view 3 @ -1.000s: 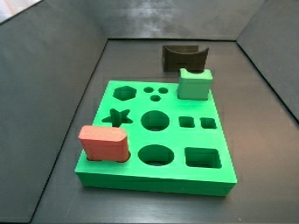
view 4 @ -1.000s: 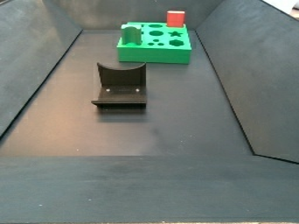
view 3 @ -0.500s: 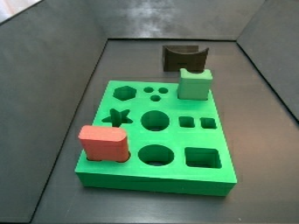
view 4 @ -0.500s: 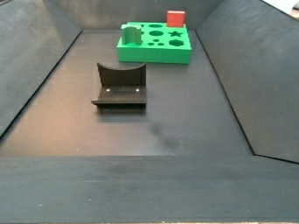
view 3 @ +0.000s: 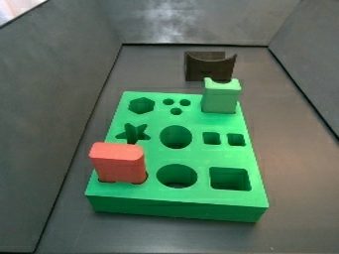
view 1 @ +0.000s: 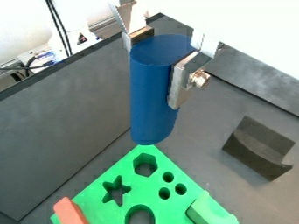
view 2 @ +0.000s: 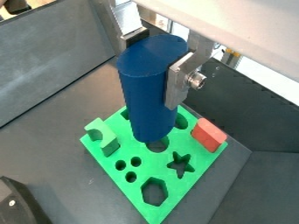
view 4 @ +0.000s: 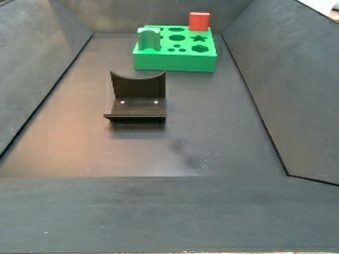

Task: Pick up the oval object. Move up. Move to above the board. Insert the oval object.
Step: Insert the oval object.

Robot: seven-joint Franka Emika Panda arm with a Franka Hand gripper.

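Observation:
In both wrist views my gripper [view 1: 158, 61] [view 2: 158, 66] is shut on the oval object [view 1: 152, 96] [view 2: 146, 96], a tall blue peg with rounded sides that hangs upright between the silver fingers. The peg's lower end is high over the board [view 1: 128, 175] [view 2: 163, 173], a thick green slab with star, hexagon, round and square holes. In both side views the board [view 3: 199, 157] [view 4: 179, 62] lies flat on the dark floor. Neither the gripper nor the peg shows in them.
A red rounded block [view 3: 117, 162] [view 4: 199, 20] and a green cube [view 3: 221, 95] [view 4: 149, 40] stand on the board. The dark fixture [view 3: 209, 65] [view 4: 135, 96] [view 1: 260, 146] stands on the floor apart from the board. Sloping dark walls enclose the floor.

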